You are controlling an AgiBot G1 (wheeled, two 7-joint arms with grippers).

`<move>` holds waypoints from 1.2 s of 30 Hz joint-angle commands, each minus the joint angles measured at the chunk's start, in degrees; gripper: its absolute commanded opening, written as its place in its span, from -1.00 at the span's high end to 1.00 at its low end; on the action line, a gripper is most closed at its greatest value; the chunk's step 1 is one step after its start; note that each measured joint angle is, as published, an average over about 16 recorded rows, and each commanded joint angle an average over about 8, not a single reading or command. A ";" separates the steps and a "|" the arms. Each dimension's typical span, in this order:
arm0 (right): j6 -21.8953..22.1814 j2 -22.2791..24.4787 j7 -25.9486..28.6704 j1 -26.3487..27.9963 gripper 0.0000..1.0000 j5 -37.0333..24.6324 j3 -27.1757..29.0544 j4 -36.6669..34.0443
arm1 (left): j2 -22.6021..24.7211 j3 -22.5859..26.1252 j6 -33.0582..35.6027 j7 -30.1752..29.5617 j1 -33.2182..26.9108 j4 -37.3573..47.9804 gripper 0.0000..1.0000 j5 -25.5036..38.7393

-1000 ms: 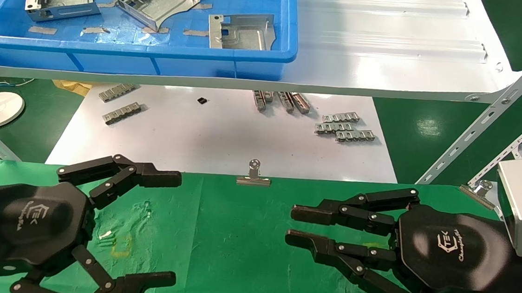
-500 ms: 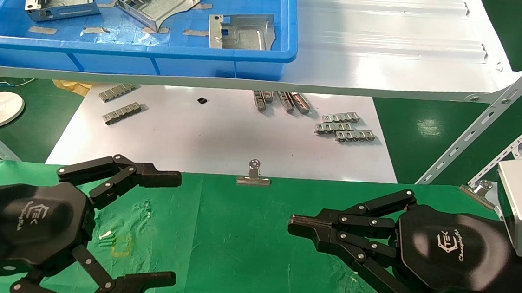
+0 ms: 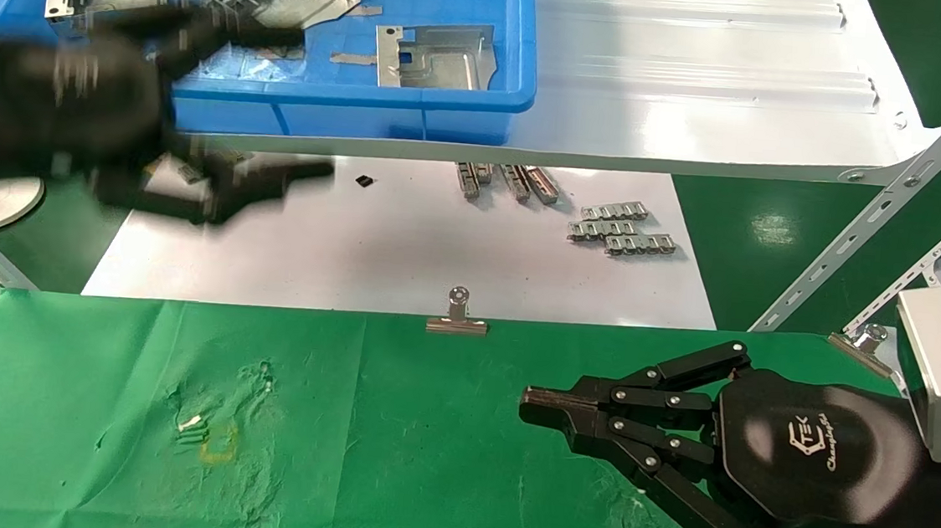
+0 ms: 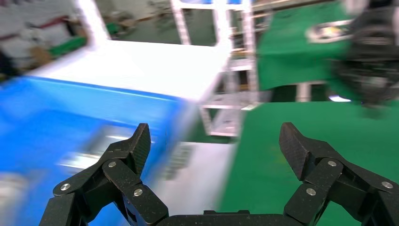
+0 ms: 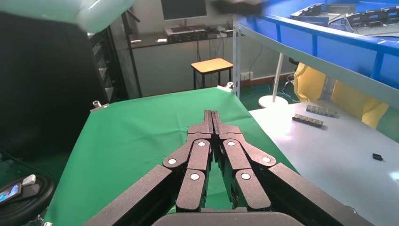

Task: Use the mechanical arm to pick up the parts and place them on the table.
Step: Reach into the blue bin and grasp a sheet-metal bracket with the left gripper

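From the head view, the left mechanical arm (image 3: 223, 102) is up at the front edge of the blue bin (image 3: 449, 103) on the white shelf (image 3: 701, 106), fingers spread wide and holding nothing. This looks like the reaching step. Three parts (image 3: 436, 57) lie flat in the bin spread across its front part; the nearest one's long side runs left to right. Next, the hand should go over one part and close on its folded edges. The right mechanical arm (image 3: 539, 408) rests over the green table (image 3: 389, 442) near its right edge, fingers pressed together, empty. In the left wrist view, the fingers (image 4: 136, 146) stand far apart over the bin. In the right wrist view, the fingertips (image 5: 212, 117) touch.
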 commanded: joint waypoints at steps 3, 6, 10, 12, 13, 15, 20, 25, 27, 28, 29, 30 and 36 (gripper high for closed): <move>0.00 0.00 0.00 0.00 1.00 0.00 0.00 0.00 | 4.95 2.58 -3.30 2.50 -10.98 12.25 -1.00 7.49; 0.00 0.00 0.00 0.00 1.00 0.00 0.00 0.00 | 9.32 4.01 -10.22 5.37 -16.32 22.37 -1.00 12.33; 0.00 0.00 0.00 0.00 1.00 0.00 0.00 0.00 | 14.27 5.45 -19.17 8.59 -21.45 33.39 -0.48 16.75; 0.00 0.00 0.00 0.00 1.00 0.00 0.00 0.00 | 16.11 6.12 -22.97 10.11 -23.53 37.68 0.02 18.47; 0.00 0.00 0.00 0.00 1.00 0.00 -0.01 0.00 | 16.92 6.41 -24.62 10.75 -24.42 39.61 0.27 19.16; 0.00 0.00 0.00 0.00 1.00 0.00 -0.01 0.00 | 18.32 6.93 -27.27 11.76 -25.83 42.93 0.75 20.29; 0.00 0.00 0.00 0.00 1.00 0.00 -0.01 0.00 | 20.91 7.28 -29.94 12.13 -27.93 49.01 1.00 21.07; 0.00 0.00 0.00 0.00 1.00 0.01 -0.01 0.00 | 22.48 7.53 -29.61 10.98 -28.74 52.47 1.00 21.37; 0.00 0.00 0.00 0.00 1.00 0.01 -0.01 0.00 | 22.88 7.79 -29.77 10.51 -28.92 53.37 1.00 21.73; 0.00 0.00 -0.01 0.00 1.00 0.01 -0.01 0.00 | 23.04 7.92 -29.91 10.27 -28.99 53.74 1.00 21.91; 0.00 0.00 -0.01 0.00 1.00 0.01 -0.01 0.00 | 23.17 8.03 -30.09 10.05 -29.04 54.05 1.00 22.08; 0.00 0.00 -0.01 0.00 1.00 0.01 -0.01 0.00 | 23.28 8.12 -30.27 9.85 -29.07 54.29 1.00 22.21; 0.00 0.00 -0.01 0.00 1.00 0.01 -0.01 0.00 | 23.58 8.44 -31.09 9.02 -29.07 54.95 1.00 22.67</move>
